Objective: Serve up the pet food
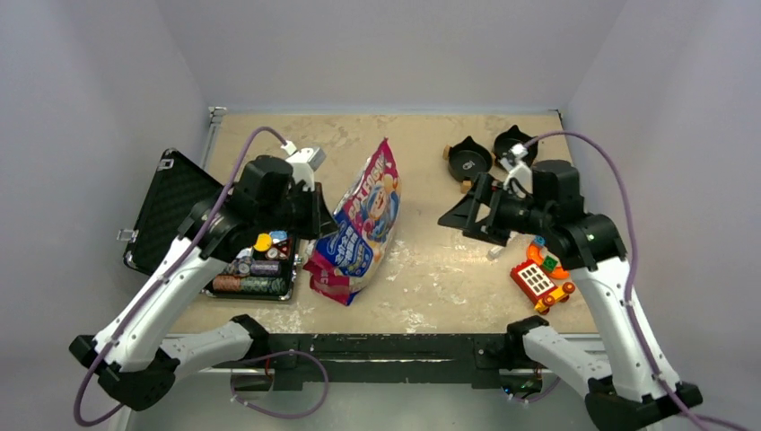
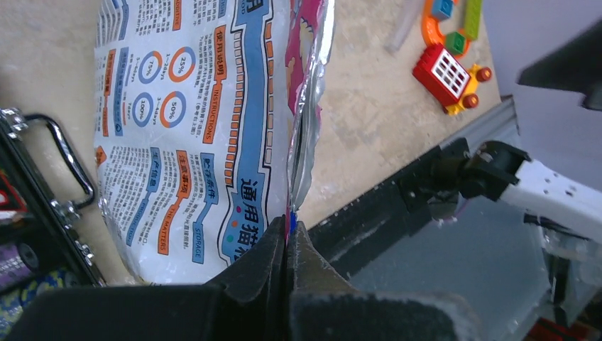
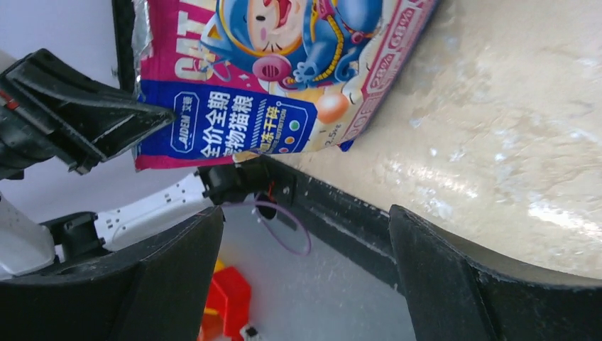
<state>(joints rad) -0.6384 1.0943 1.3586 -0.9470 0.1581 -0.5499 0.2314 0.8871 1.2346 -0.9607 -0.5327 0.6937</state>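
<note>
starting at the near edge of the desk (image 1: 431,269), an open black case (image 1: 170,211) lies on the left with rows of poker chips (image 1: 251,274) in its tray, and a red and yellow block toy (image 1: 541,278) sits on the right, under the right arm.

between them the left hand holds up the pet food bag (image 1: 363,224), a pink, blue and white foil pack with a cartoon figure. it runs lengthwise from near to far, with its near end close to the case.

the left hand (image 1: 316,218) is at the bag's left edge, about halfway along. in the left wrist view this hand (image 2: 289,229) has its fingers pressed fully together on the thin foil seam of the bag (image 2: 192,128), whose printed back panel fills the space just left of the fingers. that edge is raised off the desk.

the right hand (image 1: 462,215) hangs to the right of the bag, apart from it, with its fingers turned toward it. in the right wrist view this hand (image 3: 304,213) is spread wide and grips nothing; the bag's cartoon face (image 3: 284,64) lies beyond the gap between its fingers, and one black finger of the left hand shows at the bag's edge.

farthest back, beyond the right hand, two black bowls (image 1: 470,160) sit side by side.
</note>
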